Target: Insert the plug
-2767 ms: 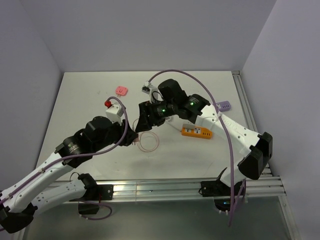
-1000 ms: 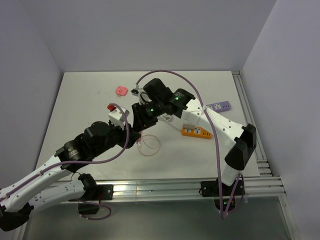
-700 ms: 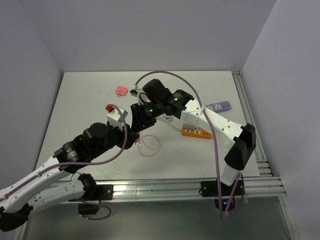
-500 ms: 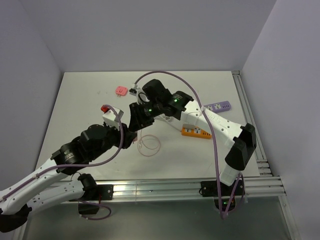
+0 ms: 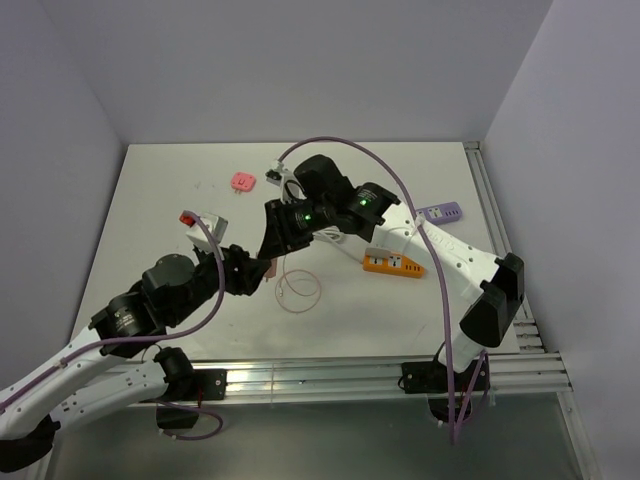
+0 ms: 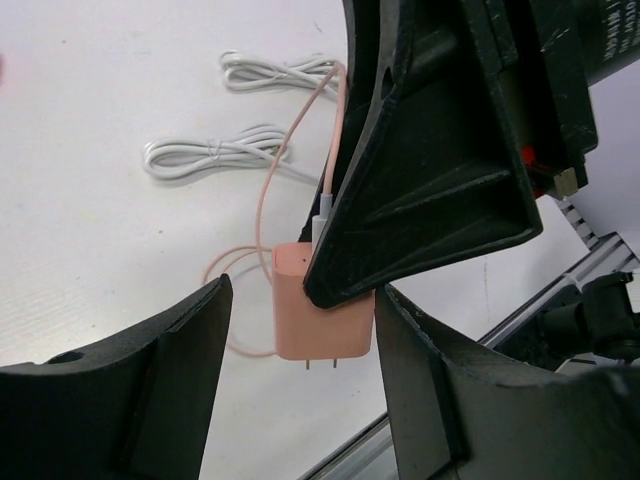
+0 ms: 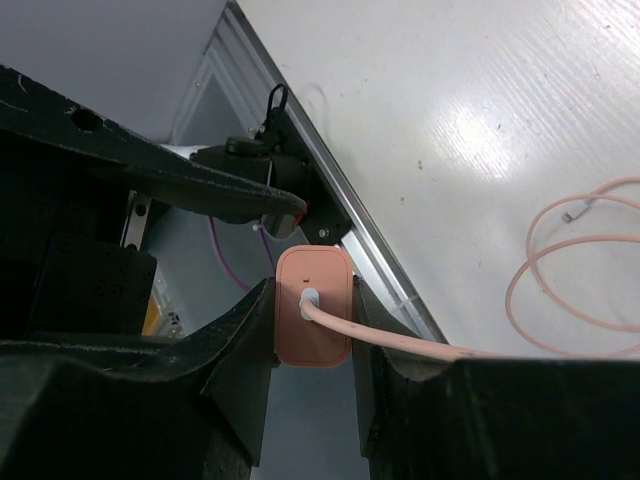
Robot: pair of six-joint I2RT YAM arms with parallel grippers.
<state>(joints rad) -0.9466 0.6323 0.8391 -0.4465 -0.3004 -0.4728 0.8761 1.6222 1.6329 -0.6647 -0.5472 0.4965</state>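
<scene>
Robot lab, enclosed test bench.
I am working over a white tabletop (image 5: 150, 200) boxed in by blank pale walls (image 5: 300, 70); aluminium rails (image 5: 330, 375) are running along its near edge, and a purple cable (image 5: 330, 140) is looping overhead.

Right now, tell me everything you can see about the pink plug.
The pink plug is a small rounded block of matte, plastic-looking salmon pink, with two short metal prongs pointing down toward the table. A white connector enters its back face, and a thin pink cable runs from there to loose loops on the table. It hangs in the air, clamped by the right gripper; the open left gripper flanks it without touching.
</scene>
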